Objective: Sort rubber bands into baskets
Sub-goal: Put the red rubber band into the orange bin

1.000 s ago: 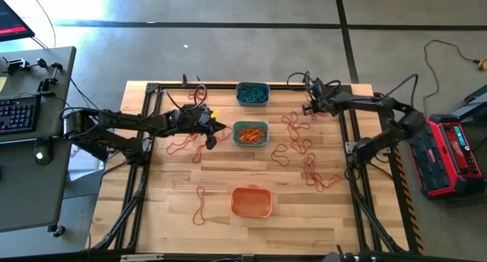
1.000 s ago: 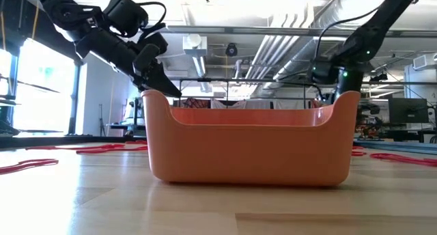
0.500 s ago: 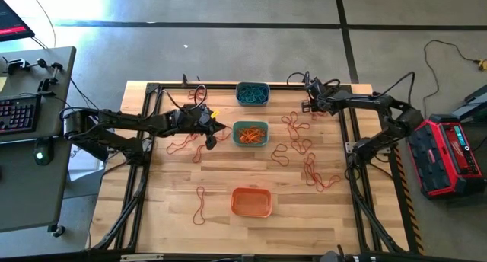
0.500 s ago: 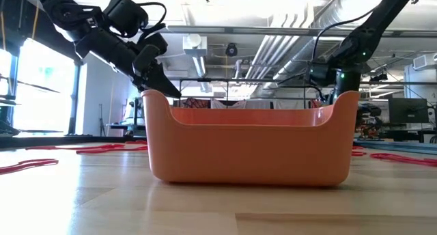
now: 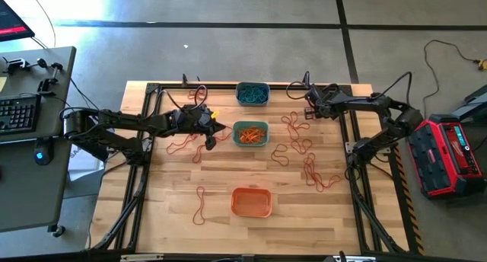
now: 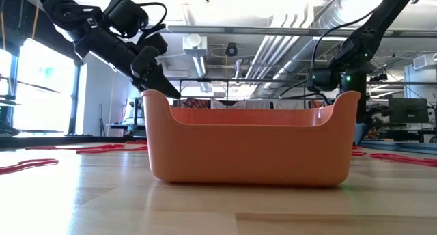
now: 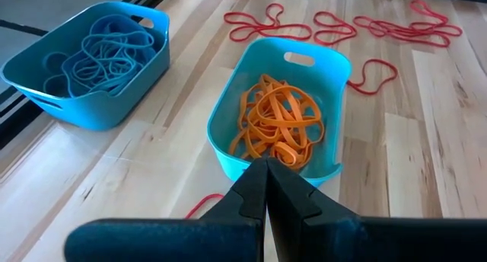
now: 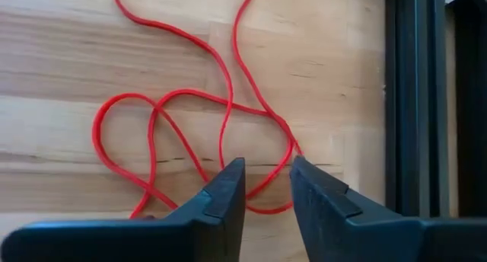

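Up at two o'clock on the wooden worktop point(image 5: 167, 209), the right end effector point(image 8: 266, 187) is narrowing, part-open and empty-handed, over thin red rubber loops point(image 8: 194, 125) lying tangled, so it risks dragging up several or pinching nothing.

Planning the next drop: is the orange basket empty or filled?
Apparently empty: the high view shows the orange basket with bare floor, no bands visible.
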You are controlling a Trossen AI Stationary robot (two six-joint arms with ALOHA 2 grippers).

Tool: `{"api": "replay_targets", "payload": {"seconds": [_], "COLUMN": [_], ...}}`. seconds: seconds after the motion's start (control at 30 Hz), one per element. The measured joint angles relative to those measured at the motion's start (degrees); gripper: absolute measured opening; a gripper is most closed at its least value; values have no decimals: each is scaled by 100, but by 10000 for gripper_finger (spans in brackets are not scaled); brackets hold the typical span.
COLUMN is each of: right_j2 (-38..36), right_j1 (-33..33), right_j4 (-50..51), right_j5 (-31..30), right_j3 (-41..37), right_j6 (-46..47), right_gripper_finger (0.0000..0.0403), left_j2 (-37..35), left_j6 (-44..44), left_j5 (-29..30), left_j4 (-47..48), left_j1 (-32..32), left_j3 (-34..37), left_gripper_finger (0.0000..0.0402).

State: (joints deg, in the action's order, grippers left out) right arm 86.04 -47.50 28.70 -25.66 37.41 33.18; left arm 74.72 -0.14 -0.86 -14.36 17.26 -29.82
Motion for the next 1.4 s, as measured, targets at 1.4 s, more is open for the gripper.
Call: {"api": "replay_targets", "payload": {"seconds": [1.4], "right_j2": [-20], "right_j1": [-108], "right_j4": [-615], "right_j5": [659], "right_j3": [111], "right_j6": [-644], "right_gripper_finger": [126], "left_j2": [0], "left_j6": [-118], "left_j5": [-3], "left_j4": [14], "left_j1": [-47], "left_j3": [0], "left_gripper_finger": [0]}}
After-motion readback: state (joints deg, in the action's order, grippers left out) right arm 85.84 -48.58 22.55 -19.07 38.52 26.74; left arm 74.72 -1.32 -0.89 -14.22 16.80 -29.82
